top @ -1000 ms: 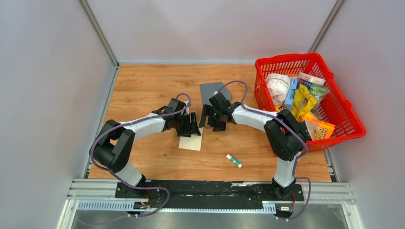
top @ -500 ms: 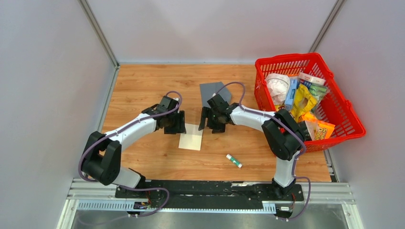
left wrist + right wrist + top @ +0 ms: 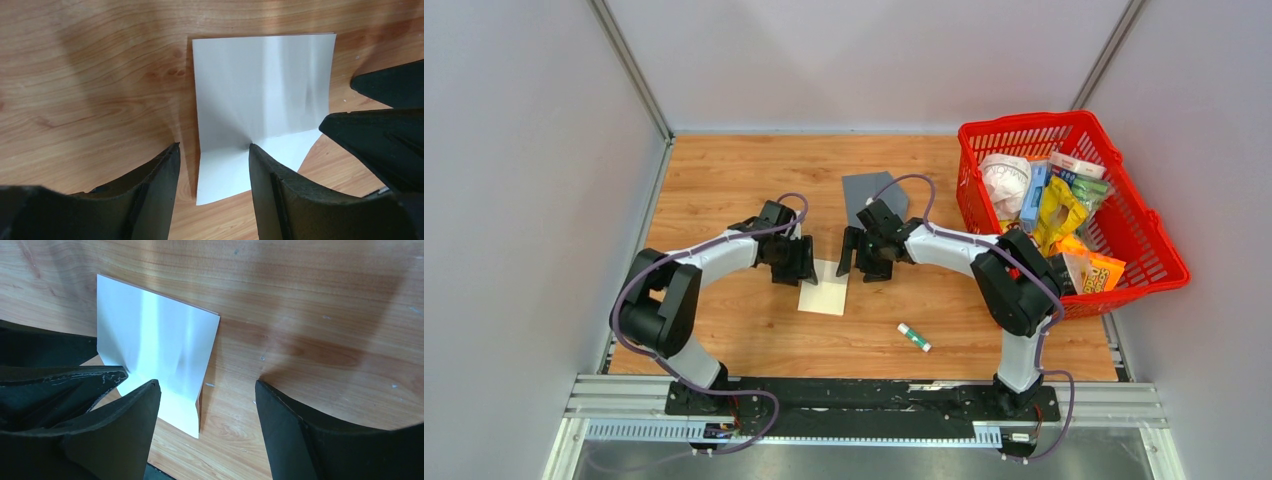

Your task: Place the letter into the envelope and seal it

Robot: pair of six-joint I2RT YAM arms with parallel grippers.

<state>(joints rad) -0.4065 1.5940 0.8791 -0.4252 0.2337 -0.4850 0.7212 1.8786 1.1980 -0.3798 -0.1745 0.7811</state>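
— What lies around the work spot?

— A small white tube with a green middle [image 3: 915, 338] lies on the wooden table [image 3: 724, 180]. It is nearer the arm bases than the sheet and apart from it. Nothing covers the thin pale rectangular paper letter [image 3: 825, 292]; only the two grippers crowd its far end.

— And the task's things?

— The letter lies mid-table, with a crease across its far end, by the grippers. The flat dark grey paper envelope [image 3: 864, 198] lies beyond it toward the back, partly hidden behind the right gripper's wrist.

— The hands?

— The left gripper [image 3: 212, 150] has its jaws part open. One fingertip sits at the crease and the other is over bare wood beside the sheet's edge, with nothing clamped. The right gripper [image 3: 207, 385] is spread wider — one finger over the letter's end, one over wood.

— Containers?

— A red plastic mesh basket [image 3: 1064, 122] sits at the right. In it are a crumpled white bag [image 3: 1004, 180], a blue box [image 3: 1034, 195], a yellow packet [image 3: 1056, 215] and an orange packet [image 3: 1092, 270].
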